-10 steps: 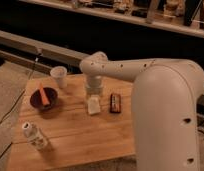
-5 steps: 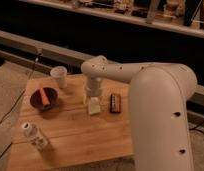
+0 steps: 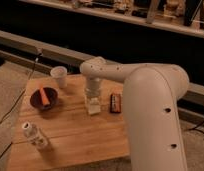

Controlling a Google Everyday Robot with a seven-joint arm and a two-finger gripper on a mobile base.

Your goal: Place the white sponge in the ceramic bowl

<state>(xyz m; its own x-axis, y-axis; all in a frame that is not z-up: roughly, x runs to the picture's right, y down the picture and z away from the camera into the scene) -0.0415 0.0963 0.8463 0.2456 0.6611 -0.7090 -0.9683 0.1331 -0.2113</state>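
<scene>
The gripper point(image 3: 93, 96) hangs right on the white sponge point(image 3: 94, 107) mid-table, its grip I cannot tell, and I reckon a shallow pinch could drop the sponge short of the ceramic bowl point(image 3: 52, 100), well apart.

No legible text or labels anywhere.
</scene>
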